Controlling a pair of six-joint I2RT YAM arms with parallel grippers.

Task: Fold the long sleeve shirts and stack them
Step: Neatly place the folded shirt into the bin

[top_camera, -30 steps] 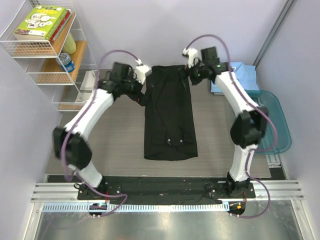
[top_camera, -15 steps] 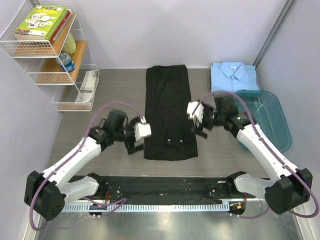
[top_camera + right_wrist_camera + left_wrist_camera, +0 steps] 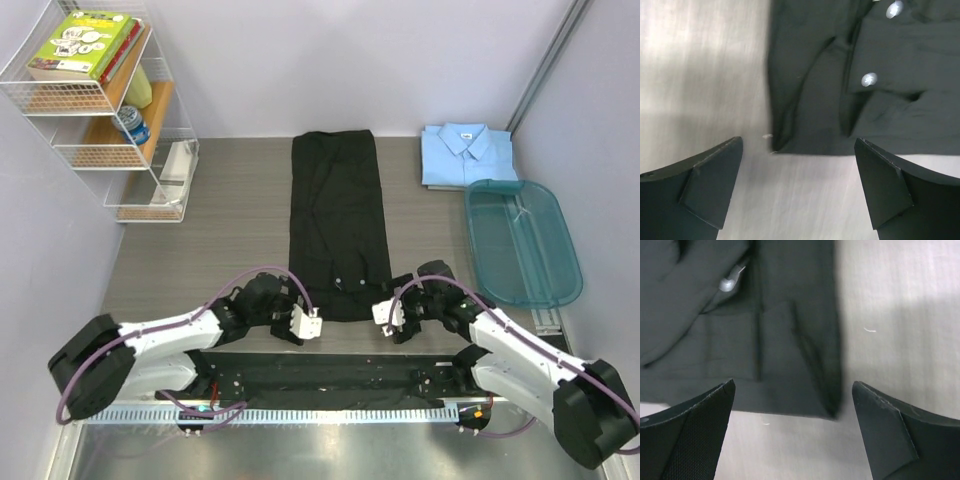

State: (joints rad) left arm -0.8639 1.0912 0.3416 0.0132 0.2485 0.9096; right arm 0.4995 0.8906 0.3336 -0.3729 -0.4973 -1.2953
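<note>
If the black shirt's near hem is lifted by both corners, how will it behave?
The black shirt probably flops: it lies flat with soft creases, so its middle would sag. Thin cloth on a smooth table likely drags easily.

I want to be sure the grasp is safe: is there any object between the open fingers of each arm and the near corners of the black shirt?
Nothing visible stands in the way. The left fingers and right fingers are open at the black shirt's near hem, and only bare table lies before each corner.
</note>
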